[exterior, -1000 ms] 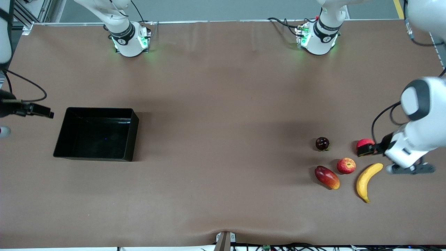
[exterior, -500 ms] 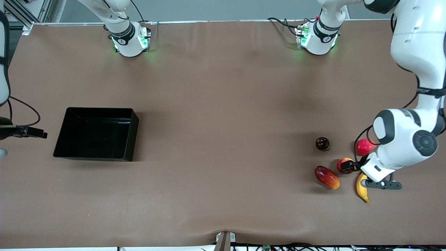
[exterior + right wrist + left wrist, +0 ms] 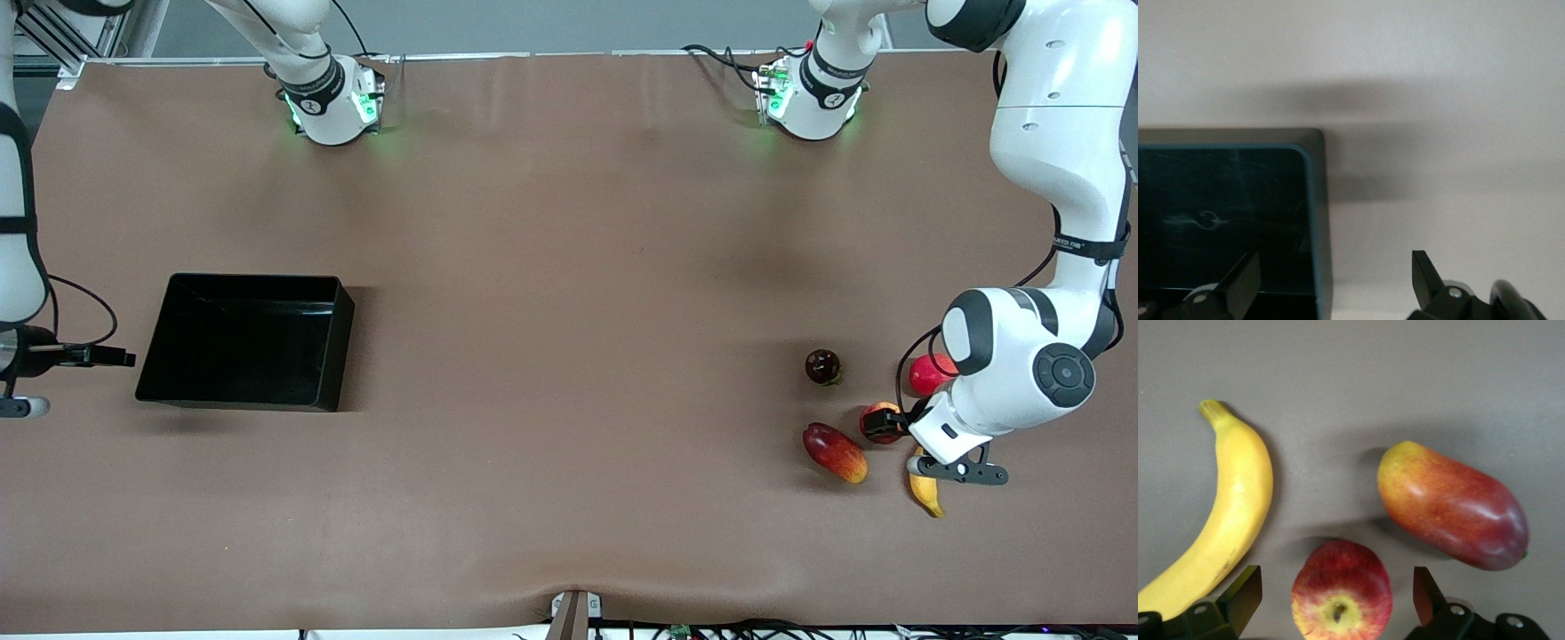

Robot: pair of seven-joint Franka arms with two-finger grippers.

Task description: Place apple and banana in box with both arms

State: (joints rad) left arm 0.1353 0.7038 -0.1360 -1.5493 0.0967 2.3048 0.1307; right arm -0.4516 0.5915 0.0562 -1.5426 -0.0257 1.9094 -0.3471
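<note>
— Where is the left gripper (image 3: 889, 424)?

— Low over the apple (image 3: 880, 418) at the left arm's end of the table (image 3: 569, 267). In the left wrist view its fingers (image 3: 1241, 600) are spread wide, one on each side of the apple (image 3: 1341, 590), with a gap to the fruit on both sides.

— And the other fruit?

— The banana (image 3: 925, 492) lies just beside the apple, nearer the front camera, and the arm's wrist covers much of it. The red-orange mango (image 3: 834, 452) lies beside the apple too, apart from it. A plain red round fruit (image 3: 926, 373) and a dark maroon round fruit (image 3: 822, 365) lie farther from the camera. The wrist view shows the banana (image 3: 1225, 520) and mango (image 3: 1451, 507) resting on the table, neither touching the apple.

— The box?

— The black box (image 3: 244, 342) stands toward the right arm's end of the table, with nothing visible in it.

— The right gripper?

— The right gripper (image 3: 107, 357) hangs beside the box, just off its outer end wall. In the right wrist view its fingers (image 3: 1238, 280) stand parted with nothing between them, above a corner of the box (image 3: 1315, 200).
</note>
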